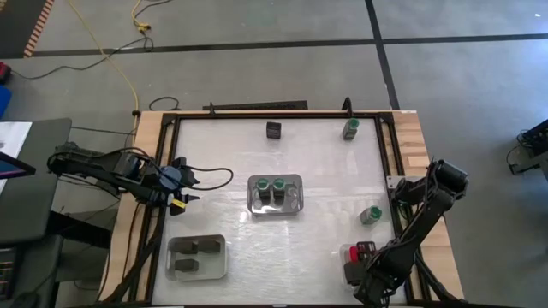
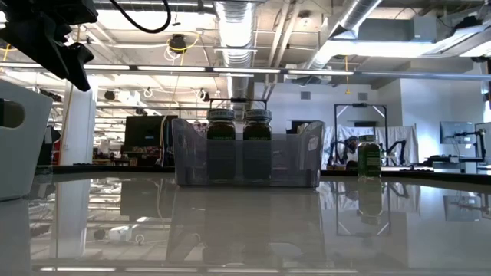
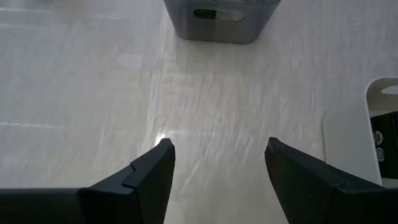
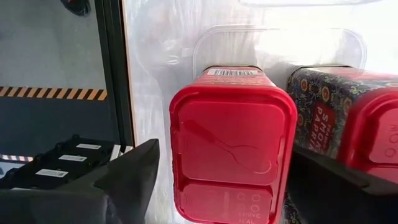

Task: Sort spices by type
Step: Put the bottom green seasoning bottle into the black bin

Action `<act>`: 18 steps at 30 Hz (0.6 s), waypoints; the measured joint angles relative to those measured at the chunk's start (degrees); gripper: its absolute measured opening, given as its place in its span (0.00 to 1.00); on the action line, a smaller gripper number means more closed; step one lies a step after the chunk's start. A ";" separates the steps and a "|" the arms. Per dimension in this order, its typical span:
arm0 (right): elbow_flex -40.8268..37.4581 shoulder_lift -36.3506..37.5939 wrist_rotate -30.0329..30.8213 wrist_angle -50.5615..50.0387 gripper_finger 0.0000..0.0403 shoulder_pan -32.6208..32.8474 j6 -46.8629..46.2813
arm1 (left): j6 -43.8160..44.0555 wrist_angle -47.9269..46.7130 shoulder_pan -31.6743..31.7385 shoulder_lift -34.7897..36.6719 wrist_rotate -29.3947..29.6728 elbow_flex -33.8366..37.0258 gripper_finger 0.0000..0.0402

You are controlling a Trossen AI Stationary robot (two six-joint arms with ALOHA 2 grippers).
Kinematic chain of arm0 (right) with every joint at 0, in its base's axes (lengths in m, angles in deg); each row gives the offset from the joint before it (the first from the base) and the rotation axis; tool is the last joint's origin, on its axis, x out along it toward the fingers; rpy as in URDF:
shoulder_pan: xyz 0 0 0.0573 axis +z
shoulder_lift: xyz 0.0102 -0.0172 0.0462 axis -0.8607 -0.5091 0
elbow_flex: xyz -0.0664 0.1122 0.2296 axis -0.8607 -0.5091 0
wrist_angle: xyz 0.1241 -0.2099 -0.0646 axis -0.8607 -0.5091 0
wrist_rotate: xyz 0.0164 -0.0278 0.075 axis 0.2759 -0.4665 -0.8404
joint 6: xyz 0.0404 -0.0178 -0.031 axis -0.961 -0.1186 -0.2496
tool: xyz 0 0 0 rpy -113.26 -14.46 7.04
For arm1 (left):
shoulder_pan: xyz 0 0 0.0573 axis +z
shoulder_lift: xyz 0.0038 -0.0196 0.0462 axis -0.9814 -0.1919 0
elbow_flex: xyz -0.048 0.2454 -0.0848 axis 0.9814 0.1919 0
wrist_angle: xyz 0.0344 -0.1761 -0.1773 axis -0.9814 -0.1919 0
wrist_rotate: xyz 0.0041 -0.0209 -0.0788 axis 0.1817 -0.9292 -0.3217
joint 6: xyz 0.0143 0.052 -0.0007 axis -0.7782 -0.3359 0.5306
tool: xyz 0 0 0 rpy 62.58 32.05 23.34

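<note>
My right gripper [image 4: 224, 180] points down over a clear tray [image 4: 280, 37] at the table's near right. It is open around a red-topped box [image 4: 233, 137] that stands in the tray. A gap shows at one finger [image 4: 127, 177]; the other finger [image 4: 336, 186] stands between this box and a second red-topped box [image 4: 348, 118]. My left gripper [image 3: 217, 162] hangs open above bare table at the left. Two green-lidded jars [image 1: 276, 185] stand in the middle tray [image 1: 276, 208]. Dark containers [image 1: 195, 248] lie in the near-left tray [image 1: 197, 272].
Loose on the table stand a dark container [image 1: 274, 130] at the far middle, a green-lidded jar [image 1: 350, 129] at the far right and another [image 1: 372, 215] at the right. A black frame [image 1: 163, 154] runs round the table.
</note>
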 joint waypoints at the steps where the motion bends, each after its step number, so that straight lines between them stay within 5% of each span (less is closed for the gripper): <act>1: 0.00 0.00 0.00 0.00 0.90 0.00 -0.01 | 0.00 0.00 0.00 0.00 -0.01 0.00 0.60; 18: 1.64 3.33 0.04 -1.82 0.91 0.37 -0.57 | 0.24 0.02 0.01 0.00 -0.02 -0.02 0.60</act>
